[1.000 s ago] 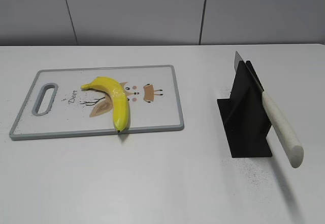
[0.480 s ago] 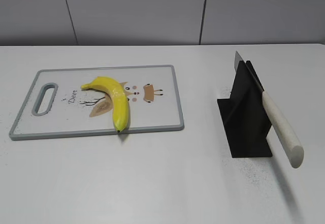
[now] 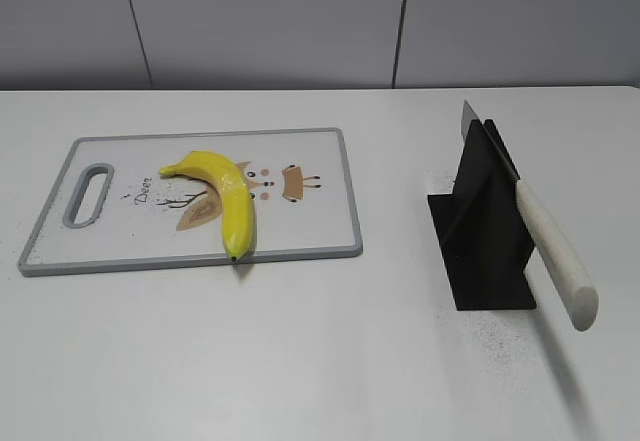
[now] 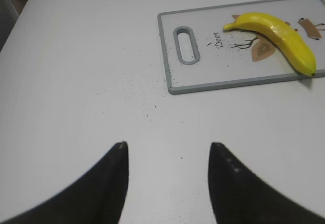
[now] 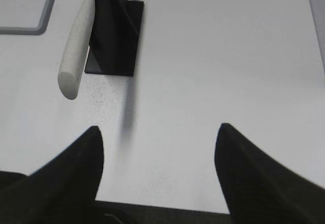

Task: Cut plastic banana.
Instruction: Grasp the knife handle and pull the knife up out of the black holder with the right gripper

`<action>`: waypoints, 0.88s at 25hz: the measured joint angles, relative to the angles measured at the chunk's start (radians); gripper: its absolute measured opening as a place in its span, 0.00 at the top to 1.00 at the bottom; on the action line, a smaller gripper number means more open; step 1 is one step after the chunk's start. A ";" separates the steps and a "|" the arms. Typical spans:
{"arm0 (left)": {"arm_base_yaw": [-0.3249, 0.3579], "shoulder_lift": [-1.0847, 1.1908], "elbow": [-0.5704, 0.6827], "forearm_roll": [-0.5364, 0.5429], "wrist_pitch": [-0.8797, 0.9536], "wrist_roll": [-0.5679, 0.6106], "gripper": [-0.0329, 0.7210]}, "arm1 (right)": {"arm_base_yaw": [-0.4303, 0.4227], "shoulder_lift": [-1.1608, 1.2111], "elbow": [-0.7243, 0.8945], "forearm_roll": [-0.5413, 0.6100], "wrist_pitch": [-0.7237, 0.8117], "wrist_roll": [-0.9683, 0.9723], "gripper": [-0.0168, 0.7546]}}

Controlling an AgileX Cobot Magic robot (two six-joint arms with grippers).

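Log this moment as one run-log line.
plastic banana: uncut, on cutting board | knife: in stand | left gripper, right gripper: open, empty

Left claw [image 4: 167,150]: 2 matte black tapered fingers, pointed tips. Right claw [image 5: 159,132]: same black, broader wedges.

Bare table [image 3: 300,351] lies open between cutting board [image 3: 320,211] and knife stand [image 3: 485,231].
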 joint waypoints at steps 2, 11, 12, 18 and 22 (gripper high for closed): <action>0.000 0.000 0.000 0.000 0.000 0.000 0.31 | 0.000 0.083 -0.029 0.005 0.023 0.000 0.27; 0.000 0.000 0.000 0.000 0.000 0.000 0.31 | 0.000 0.374 -0.162 0.076 0.134 0.000 0.28; 0.000 0.000 0.000 0.000 0.000 0.000 0.31 | 0.000 0.396 -0.175 0.098 0.134 0.001 0.28; 0.000 0.000 0.000 0.000 0.000 0.000 0.31 | 0.107 0.509 -0.265 0.133 0.136 0.046 0.28; 0.000 0.000 0.000 0.000 0.000 0.000 0.31 | 0.203 0.614 -0.317 0.078 0.137 0.109 0.28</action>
